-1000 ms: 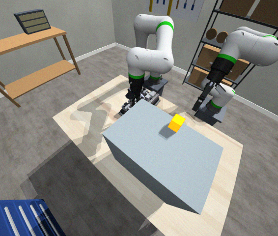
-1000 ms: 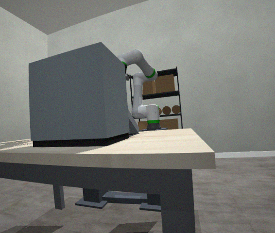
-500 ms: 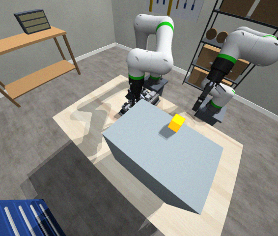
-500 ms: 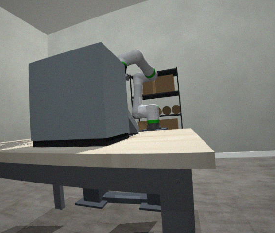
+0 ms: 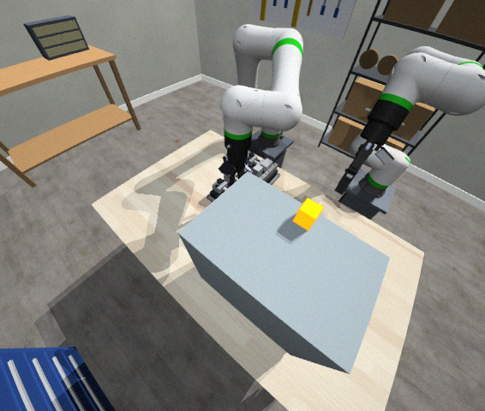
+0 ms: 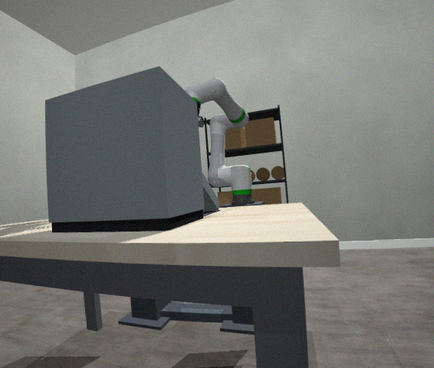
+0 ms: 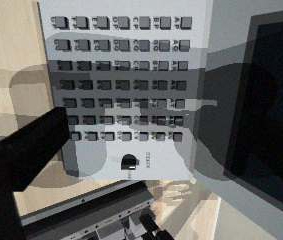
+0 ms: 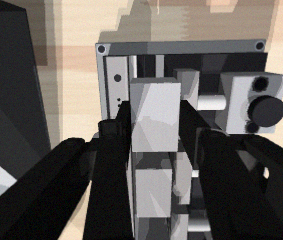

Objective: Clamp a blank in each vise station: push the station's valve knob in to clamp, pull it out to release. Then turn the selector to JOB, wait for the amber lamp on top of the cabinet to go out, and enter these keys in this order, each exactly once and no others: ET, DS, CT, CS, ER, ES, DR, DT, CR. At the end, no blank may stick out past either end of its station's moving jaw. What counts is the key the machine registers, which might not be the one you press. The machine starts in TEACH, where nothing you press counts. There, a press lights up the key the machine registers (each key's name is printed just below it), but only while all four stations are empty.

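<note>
Holding one blank (image 8: 155, 105), the right gripper (image 5: 236, 175) (image 8: 154, 115) is closed on its sides, over the end station of the vise bank (image 8: 181, 48); seating cannot be confirmed. Recommended: centre the blank on the moving jaw (image 8: 186, 89), lower squarely, push the valve knob (image 8: 267, 111) before release. Left gripper (image 5: 351, 172) (image 7: 38, 145): wide, empty. Count: two blanks visible, second (image 8: 153, 192) adjacent; forty-nine keys (image 7: 123, 85); one selector (image 7: 128, 161); one amber lamp (image 5: 308, 214).
</note>
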